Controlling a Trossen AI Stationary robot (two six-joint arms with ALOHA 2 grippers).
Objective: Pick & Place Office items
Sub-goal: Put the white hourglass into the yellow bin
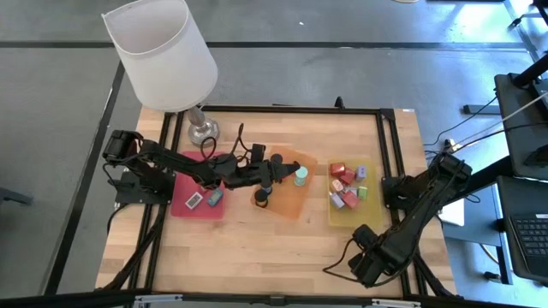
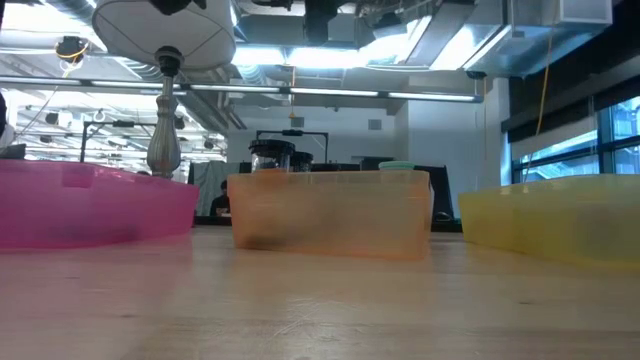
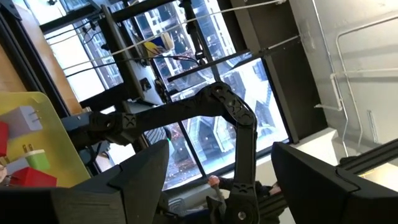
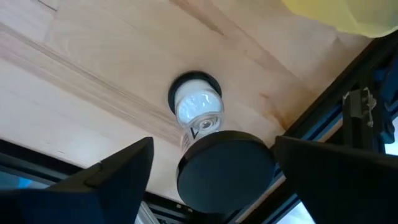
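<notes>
My left gripper [image 1: 272, 171] reached out from the left edge of the pale wooden table [image 1: 257, 248] to hang over the flat orange plastic tray [image 1: 295, 201] in the middle, its two dark fingers [image 3: 124, 186] standing apart with nothing between them. Around it in that tray lay black round bottles or rolls [image 1: 262, 198] and one teal round piece [image 1: 300, 176]. The orange tray sat between a flat pink plastic tray [image 1: 184, 205] on one side and a flat yellow plastic tray [image 1: 351, 218] on the other. In the pink tray were small flat rectangles, one white [image 1: 193, 200] and one greenish [image 1: 214, 197]. The yellow tray held a cluster of red blocks [image 1: 346, 176], a lavender block [image 1: 360, 172] and a small green piece [image 1: 362, 192].

My right gripper [image 1: 366, 259] was low at the near right corner of the table, well apart from all three trays, fingers [image 4: 112, 180] spread, gripping nothing.

A tall lamp with a big white shade [image 1: 163, 51] and a metal base [image 1: 203, 130] stood at the far left of the table, behind the pink tray.
</notes>
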